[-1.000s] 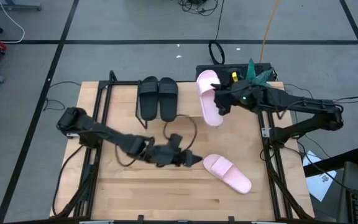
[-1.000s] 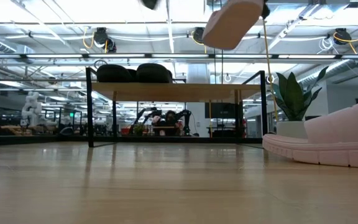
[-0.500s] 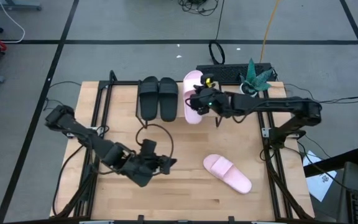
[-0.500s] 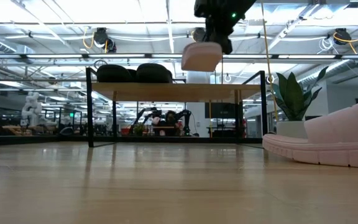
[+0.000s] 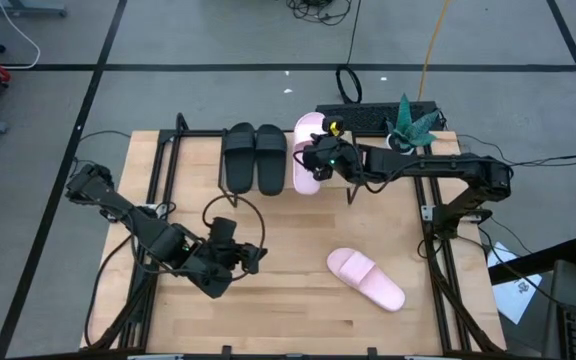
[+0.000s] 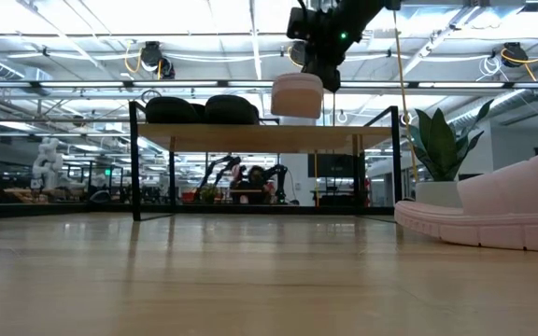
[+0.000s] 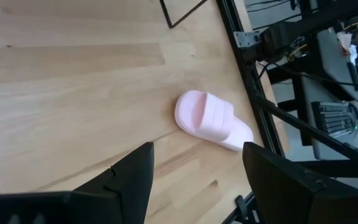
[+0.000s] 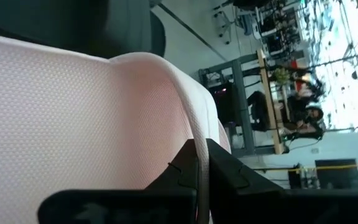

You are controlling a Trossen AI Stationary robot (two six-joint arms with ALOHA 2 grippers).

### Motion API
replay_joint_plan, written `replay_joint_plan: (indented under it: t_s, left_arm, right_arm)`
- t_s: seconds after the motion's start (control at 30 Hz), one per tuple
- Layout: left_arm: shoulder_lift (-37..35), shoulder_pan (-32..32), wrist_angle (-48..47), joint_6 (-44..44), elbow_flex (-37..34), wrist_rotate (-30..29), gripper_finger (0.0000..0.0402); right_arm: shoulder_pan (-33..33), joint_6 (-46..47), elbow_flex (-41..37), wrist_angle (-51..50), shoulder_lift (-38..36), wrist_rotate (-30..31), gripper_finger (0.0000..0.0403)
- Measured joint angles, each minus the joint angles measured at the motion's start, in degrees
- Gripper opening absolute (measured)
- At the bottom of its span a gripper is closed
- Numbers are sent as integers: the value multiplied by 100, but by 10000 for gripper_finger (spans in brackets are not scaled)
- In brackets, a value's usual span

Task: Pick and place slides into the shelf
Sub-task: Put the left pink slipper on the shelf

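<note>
Two black slides [image 5: 255, 158] lie side by side on the shelf [image 5: 196, 152] at the table's far side; in the low view they sit on its plank [image 6: 250, 136]. My right gripper [image 5: 318, 160] is shut on a pink slide [image 5: 306, 165], which it holds just right of the black pair and a little above the plank [image 6: 297, 95]. The other pink slide [image 5: 366, 278] lies sole down on the table toward the near right [image 7: 213, 120]. My left gripper [image 5: 253, 257] hovers open over the table's middle left, its fingers [image 7: 132, 180] empty. My right gripper pinches a thin upright edge of the pink slide's strap [image 8: 199, 155] between its two shut fingers. It comes from the table's right side, slanting slightly down. The slide hangs about level below the fingers, lengthwise beside the black pair, clear of the plank.
A potted plant [image 5: 413, 118] stands at the table's far right corner, beside the shelf's right legs [image 6: 395, 159]. A cable loop [image 5: 233, 215] arches over my left arm. Bare wooden tabletop [image 5: 298, 320] lies along the near edge.
My right gripper has carried the pink slide down and toward the table's left, from above the shelf's right end to beside the black slides; the slide has swung round parallel to them. My left gripper has drawn back toward the table's left, away from the lying pink slide.
</note>
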Motion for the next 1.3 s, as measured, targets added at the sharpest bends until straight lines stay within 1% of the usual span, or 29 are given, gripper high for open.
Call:
replay_joint_plan:
  t_s: [0.13,0.2,0.33,0.53,0.73,1.0,1.1,1.3]
  left_arm:
    - [7,0,2,-4,0,11,239]
    - [8,0,2,-7,0,34,239]
    - [9,0,4,-2,0,48,239]
    - [9,0,15,-14,0,58,239]
    - [9,0,41,0,0,61,239]
    - [9,-13,39,0,0,68,239]
    - [9,-13,37,5,0,68,239]
    - [9,-8,35,7,0,68,239]
  right_arm:
    - [-97,291,0,23,1,-311,0]
    - [-130,266,0,64,2,-329,0]
    - [-175,358,0,108,2,-679,0]
    - [-213,396,0,122,83,-739,0]
    - [-225,272,-2,273,424,-490,0]
    - [-257,239,-4,303,557,-453,0]
    - [-336,241,0,338,540,-498,0]
    - [-469,466,0,329,538,-879,0]
